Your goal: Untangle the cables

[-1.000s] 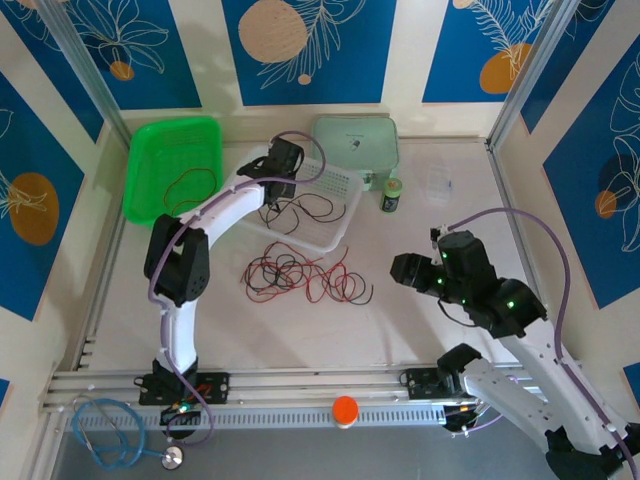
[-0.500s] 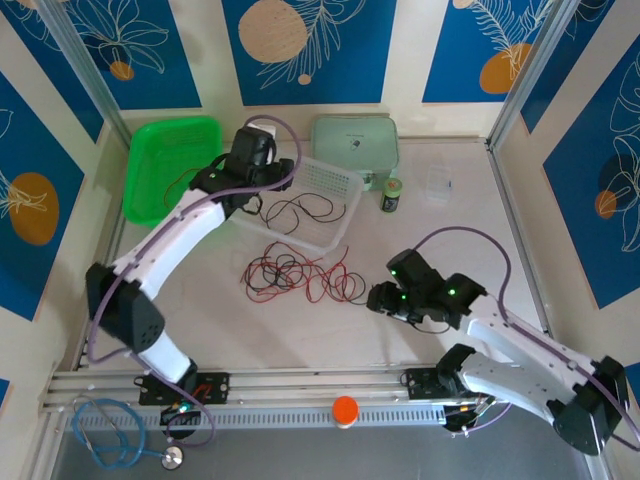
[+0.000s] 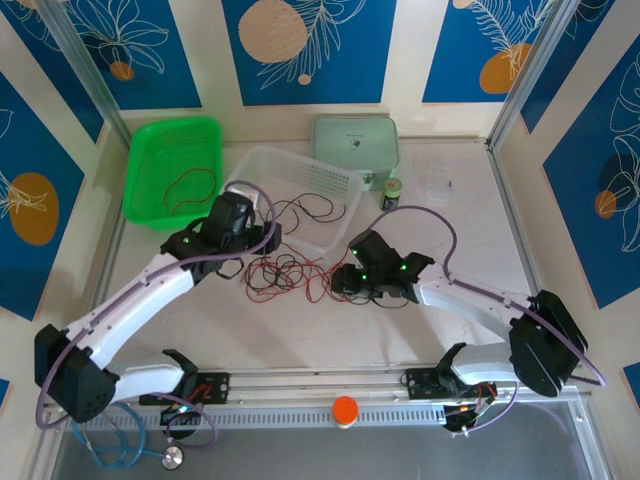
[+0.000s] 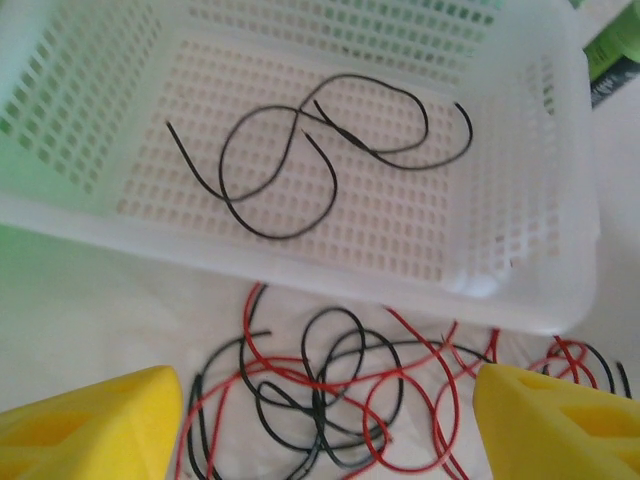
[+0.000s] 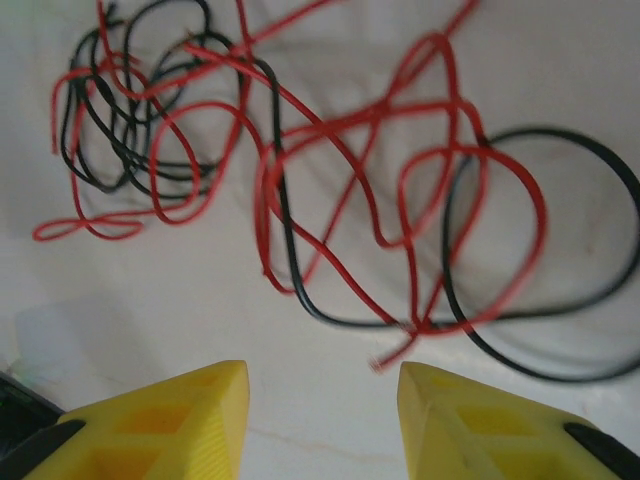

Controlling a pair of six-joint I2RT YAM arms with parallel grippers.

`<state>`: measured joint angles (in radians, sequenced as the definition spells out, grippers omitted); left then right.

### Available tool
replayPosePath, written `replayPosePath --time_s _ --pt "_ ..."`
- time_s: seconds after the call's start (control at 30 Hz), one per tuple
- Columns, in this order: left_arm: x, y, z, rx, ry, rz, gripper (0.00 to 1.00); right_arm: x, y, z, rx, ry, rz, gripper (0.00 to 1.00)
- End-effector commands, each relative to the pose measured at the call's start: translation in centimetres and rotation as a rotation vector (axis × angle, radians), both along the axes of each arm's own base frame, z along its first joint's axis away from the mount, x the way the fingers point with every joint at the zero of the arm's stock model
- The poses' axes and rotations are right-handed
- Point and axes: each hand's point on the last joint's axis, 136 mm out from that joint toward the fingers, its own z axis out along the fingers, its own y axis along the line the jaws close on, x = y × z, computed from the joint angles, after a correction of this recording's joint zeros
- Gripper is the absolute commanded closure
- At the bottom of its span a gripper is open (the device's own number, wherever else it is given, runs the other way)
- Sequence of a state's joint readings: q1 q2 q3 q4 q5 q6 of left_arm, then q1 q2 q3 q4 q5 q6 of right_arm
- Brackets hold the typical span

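The cables [image 3: 296,277] lie in a loose tangle of thin red and black loops on the white table. My left gripper [image 3: 262,240] hovers over the tangle's left end. In the left wrist view it [image 4: 330,430] is open wide, and the cables [image 4: 330,385] lie between its yellow fingers [image 4: 90,425] untouched. My right gripper [image 3: 338,281] is at the tangle's right end. In the right wrist view it [image 5: 322,400] is open, with a red cable end [image 5: 385,358] just ahead of the right finger [image 5: 480,420]. Neither gripper holds anything.
A white mesh basket [image 3: 335,185] behind the tangle holds a loose black wire [image 4: 300,160]. A green basket [image 3: 150,160] at the back left holds a red wire [image 3: 190,185]. A pale green box [image 3: 355,145] and a small dark can [image 3: 392,193] stand behind.
My left arm has drawn back from the white basket to the tangle, jaws wider. My right arm has swung left to the tangle's right end, jaws narrower.
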<state>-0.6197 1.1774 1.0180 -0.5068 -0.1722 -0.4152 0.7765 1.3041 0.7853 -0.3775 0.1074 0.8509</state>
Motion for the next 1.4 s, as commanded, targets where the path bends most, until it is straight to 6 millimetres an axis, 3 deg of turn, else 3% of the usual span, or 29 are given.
replayPosePath --time_s 0.0,0.23,0.53,0.77,0.93,1.37 --pt "-1.5 -1.4 -0.5 -0.088 0.004 -0.04 0.24 2.1 1.9 1.1 0.022 -0.09 0.034 0.57" --pt "-3.3 -1.6 -2.4 -0.089 0.024 -0.069 0.23 4.4 3.4 0.7 0.095 -0.092 -0.094 0.56" --pt "-3.9 -2.0 -1.9 -0.085 0.008 -0.1 0.23 4.0 3.6 -0.9 0.087 -0.097 -0.279 0.58" --pt "-4.3 -1.9 -1.5 -0.086 -0.002 -0.109 0.23 3.5 2.6 0.0 0.037 -0.164 -0.361 0.58" --pt "-4.5 -1.6 -1.0 -0.083 -0.017 -0.111 0.22 3.8 1.8 -0.8 0.019 -0.14 -0.408 0.58" --pt "-4.5 -1.2 -0.1 -0.055 -0.039 -0.12 0.21 6.0 1.9 -2.0 0.039 -0.118 -0.459 0.59"
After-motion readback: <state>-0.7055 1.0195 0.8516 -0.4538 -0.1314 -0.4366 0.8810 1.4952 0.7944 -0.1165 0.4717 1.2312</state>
